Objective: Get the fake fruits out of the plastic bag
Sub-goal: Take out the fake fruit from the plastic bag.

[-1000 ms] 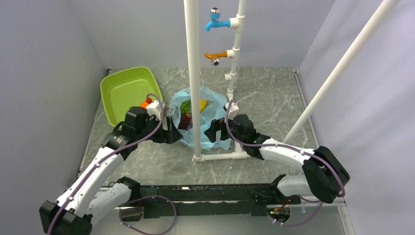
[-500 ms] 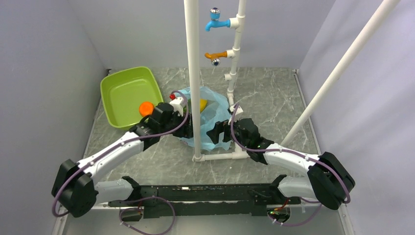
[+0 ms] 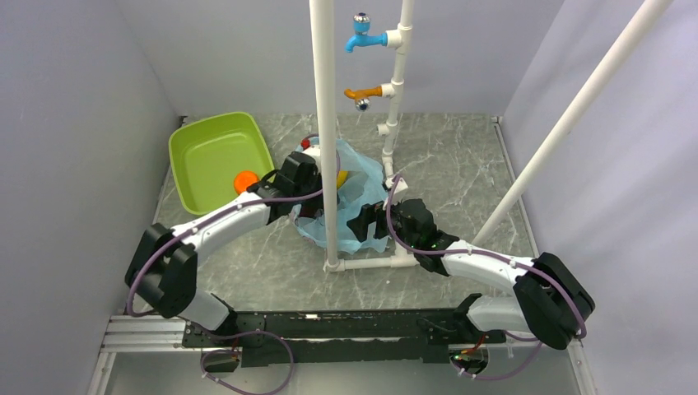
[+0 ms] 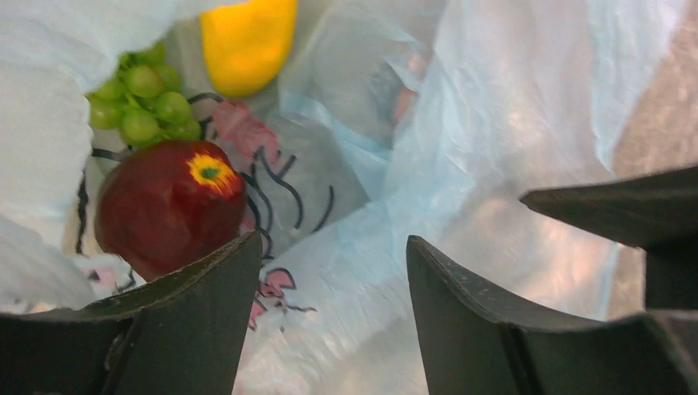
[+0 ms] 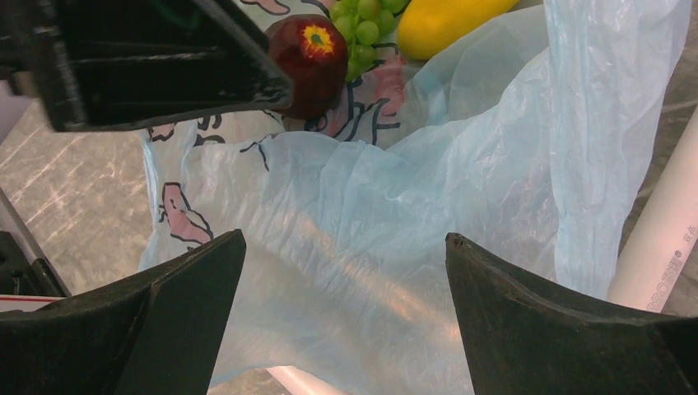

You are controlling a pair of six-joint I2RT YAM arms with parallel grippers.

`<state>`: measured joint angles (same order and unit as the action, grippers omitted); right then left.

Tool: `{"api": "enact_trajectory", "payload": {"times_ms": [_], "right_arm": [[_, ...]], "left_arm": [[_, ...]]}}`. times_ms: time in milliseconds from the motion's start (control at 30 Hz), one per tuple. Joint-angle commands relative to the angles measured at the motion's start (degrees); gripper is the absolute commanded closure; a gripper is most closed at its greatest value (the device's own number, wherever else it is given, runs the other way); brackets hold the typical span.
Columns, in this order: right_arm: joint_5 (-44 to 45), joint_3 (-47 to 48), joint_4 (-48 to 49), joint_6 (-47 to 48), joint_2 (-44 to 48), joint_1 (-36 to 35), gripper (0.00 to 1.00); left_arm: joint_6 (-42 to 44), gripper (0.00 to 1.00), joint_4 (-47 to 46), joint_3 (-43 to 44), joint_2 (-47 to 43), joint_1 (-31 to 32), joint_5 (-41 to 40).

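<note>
The left jaws, spread, sit at the mouth of the plastic bag (image 4: pixel 494 164), with the dark red fruit (image 4: pixel 169 206) just ahead and the grape bunch (image 4: pixel 144 99) and yellow fruit (image 4: pixel 247 37) beyond. The right jaws, also spread, hover over the bag's near side. The orange fruit (image 3: pixel 244 180) lies in the green tray (image 3: pixel 206 148), left of both.

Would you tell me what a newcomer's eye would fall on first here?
The light-blue bag in the middle, holding a red fruit, green grapes and a yellow fruit, with the left arm and right arm at it. Next, the orange fruit lying alone in the lime tray at far left. A blue tap and an orange tap on the white pipe behind stand out.
</note>
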<state>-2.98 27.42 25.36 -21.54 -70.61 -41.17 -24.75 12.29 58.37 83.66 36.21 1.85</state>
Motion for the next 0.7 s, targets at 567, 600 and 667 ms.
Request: {"api": "enact_trajectory", "payload": {"times_ms": [567, 600, 667], "right_arm": [[-0.33, -0.37, 4.67, 0.62, -0.84, 0.12, 0.06], [-0.41, -0.37, 4.69, 0.7, -0.92, 0.06, 0.06], [-0.44, -0.43, 4.7, 0.71, -0.93, 0.08, 0.06]], "left_arm": [[11.21, 0.03, 9.71, 13.32, 16.51, -4.04, -16.66], [11.23, 0.03, 9.68, 13.23, 17.16, -4.1, -16.84], [11.07, 0.02, 10.0, 13.22, 18.73, -4.12, -17.25]]}}
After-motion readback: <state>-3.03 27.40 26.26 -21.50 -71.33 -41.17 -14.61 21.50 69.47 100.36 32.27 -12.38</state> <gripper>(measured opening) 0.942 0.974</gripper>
